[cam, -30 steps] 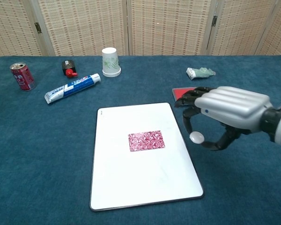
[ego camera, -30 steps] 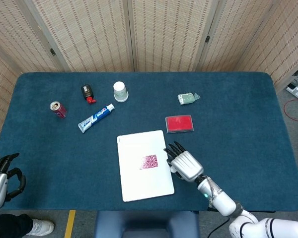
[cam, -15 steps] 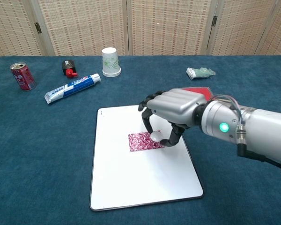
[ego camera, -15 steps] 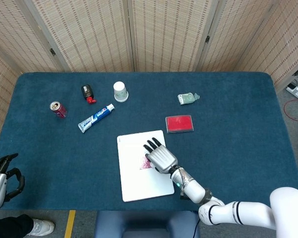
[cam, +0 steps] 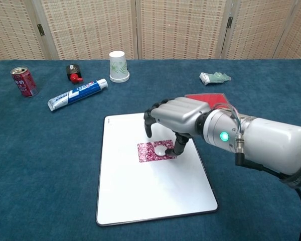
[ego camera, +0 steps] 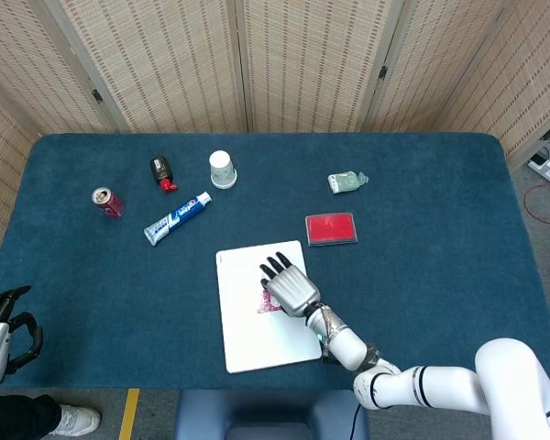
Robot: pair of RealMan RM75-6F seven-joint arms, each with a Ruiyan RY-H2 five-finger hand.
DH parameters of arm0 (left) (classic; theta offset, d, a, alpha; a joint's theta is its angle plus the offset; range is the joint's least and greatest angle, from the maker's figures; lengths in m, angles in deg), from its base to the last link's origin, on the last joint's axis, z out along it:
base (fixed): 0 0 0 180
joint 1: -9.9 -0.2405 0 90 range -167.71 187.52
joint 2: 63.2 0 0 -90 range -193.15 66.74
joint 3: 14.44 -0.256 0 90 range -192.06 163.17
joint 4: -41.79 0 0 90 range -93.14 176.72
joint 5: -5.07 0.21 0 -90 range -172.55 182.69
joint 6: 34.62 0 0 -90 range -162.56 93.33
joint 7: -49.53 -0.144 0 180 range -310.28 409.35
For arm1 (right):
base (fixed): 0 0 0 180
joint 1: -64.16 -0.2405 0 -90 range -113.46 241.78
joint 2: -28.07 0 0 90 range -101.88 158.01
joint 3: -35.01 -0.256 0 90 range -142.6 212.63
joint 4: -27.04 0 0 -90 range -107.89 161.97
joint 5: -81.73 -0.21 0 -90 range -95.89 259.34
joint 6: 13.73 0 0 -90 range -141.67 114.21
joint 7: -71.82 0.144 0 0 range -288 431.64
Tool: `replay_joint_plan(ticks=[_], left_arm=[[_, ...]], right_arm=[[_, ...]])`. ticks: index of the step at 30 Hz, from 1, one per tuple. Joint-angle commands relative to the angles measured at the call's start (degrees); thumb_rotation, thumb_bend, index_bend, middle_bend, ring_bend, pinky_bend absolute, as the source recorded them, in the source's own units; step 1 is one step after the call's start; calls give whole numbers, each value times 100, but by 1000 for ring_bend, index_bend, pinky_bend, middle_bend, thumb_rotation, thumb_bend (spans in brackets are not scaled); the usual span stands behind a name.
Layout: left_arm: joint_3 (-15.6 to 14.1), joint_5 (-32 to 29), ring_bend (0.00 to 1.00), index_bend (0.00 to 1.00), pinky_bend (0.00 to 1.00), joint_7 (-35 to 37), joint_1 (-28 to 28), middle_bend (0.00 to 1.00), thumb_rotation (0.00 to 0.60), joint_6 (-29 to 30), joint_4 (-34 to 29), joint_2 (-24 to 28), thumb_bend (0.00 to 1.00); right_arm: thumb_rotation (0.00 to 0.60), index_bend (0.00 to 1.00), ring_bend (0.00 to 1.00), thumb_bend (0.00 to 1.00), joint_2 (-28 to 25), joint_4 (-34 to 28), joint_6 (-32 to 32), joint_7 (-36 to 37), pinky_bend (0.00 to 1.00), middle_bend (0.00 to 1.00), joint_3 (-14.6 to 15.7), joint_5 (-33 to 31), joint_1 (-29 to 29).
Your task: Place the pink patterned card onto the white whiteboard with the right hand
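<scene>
The right hand (cam: 176, 118) has swung in from beside the whiteboard (cam: 150, 201); its curled fingers now touch the pink patterned card (cam: 151, 151) lying mid-board, setting a small white round object down on it, grip unclear.

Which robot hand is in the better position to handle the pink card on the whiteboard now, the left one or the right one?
The right robot hand. It hangs directly over the pink patterned card on the white whiteboard, fingers curled down at it. The left robot hand sits at the table's near left edge, far from the board.
</scene>
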Motion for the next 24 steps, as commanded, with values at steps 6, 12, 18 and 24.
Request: replay_joint_plan(ticks=[6,12,18,24], left_arm=[[38,13,163,217,0,22,33,183,600,-2,8,-21,179],[86,-31,164,217,0,21,95,184,600,-74,26,-63,179],[174,-44,164,203,0,-133,152,184,600,-40,-58,-122,180],[232,-17,163,192,0,-307,194,184,600,18,-155,-199,180]], right_arm=[[600,219,29,352,-687,-681,-578,657,0,127,135,494,388],[600,219,30,351,-1989,-1456,-1574,1414,0,127,490,1424,1213],[600,219,22,352,-3019,-1921,-2843,2145,0,118,1083,2544,2214],[600,219,31,352,-3470,-1624,-4005,3157,0,115,1469,3069,3216]])
